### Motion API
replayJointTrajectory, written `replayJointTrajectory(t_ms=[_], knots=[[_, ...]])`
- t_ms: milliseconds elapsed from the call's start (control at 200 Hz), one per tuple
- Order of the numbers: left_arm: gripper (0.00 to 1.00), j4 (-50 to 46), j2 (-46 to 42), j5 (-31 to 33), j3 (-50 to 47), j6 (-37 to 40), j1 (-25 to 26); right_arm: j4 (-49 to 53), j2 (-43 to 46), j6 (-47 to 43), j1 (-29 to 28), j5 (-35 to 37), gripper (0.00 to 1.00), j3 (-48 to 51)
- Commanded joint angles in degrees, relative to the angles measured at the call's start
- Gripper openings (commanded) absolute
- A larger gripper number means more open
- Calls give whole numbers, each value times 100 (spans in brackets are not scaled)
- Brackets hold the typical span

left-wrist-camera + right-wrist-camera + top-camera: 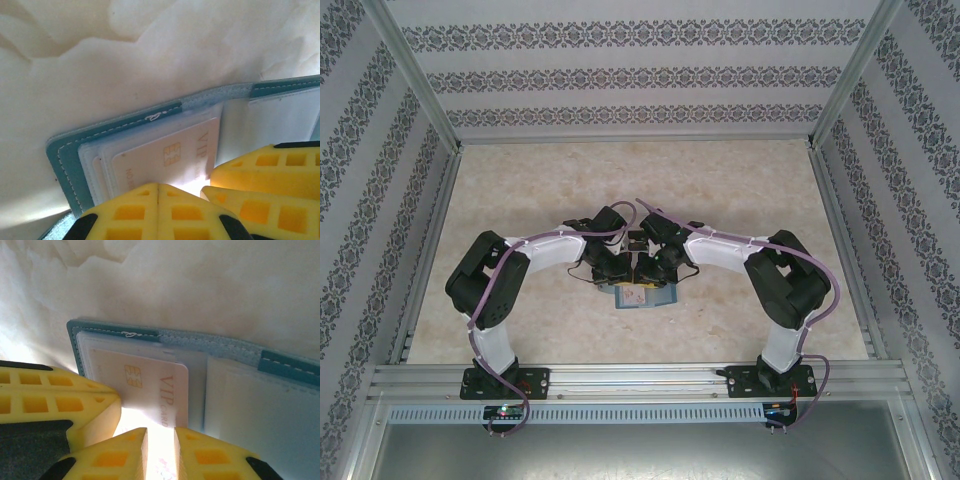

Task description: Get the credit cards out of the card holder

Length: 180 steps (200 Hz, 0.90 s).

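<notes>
Teal card holder (67, 165) lies open on the marble-look table (740, 180), mid-table between both arms. Pale VIP card (172, 155) with gold chip sits in its clear sleeve, sticking out a bit; more sleeves behind it. Nothing is fully out yet, so extraction seems barely started. Left gripper (157, 192) has its yellow fingers pressed together at the card's edge. Right gripper (160, 437) is slightly parted around the card's lower edge; can't tell if it's pinching.

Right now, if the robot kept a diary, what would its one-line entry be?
stage: extracting | teal-blue bifold card holder: open on table | pale VIP chip card: partly in sleeve | left gripper: shut | right gripper: part open at card edge
</notes>
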<state>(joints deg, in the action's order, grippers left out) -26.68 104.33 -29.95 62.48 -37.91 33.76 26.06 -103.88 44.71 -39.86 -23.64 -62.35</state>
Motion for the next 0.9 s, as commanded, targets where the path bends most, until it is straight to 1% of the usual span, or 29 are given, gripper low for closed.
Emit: replayJointTrajectory(t_ms=[0, 75, 205, 450, 894], knots=[[0, -204, 36, 13, 70, 84, 60, -13, -133, -6, 48, 29, 24, 82], [0, -214, 30, 6, 74, 89, 61, -40, -168, -16, 41, 12, 25, 109], [0, -246, 21, 10, 81, 99, 61, 89, -153, -63, 41, 199, 26, 118], [0, -268, 4, 29, 85, 108, 61, 440, -39, -181, 50, 539, 31, 89], [0, -430, 14, 160, 105, 193, 61, 628, 184, -208, 54, 681, 32, 53]])
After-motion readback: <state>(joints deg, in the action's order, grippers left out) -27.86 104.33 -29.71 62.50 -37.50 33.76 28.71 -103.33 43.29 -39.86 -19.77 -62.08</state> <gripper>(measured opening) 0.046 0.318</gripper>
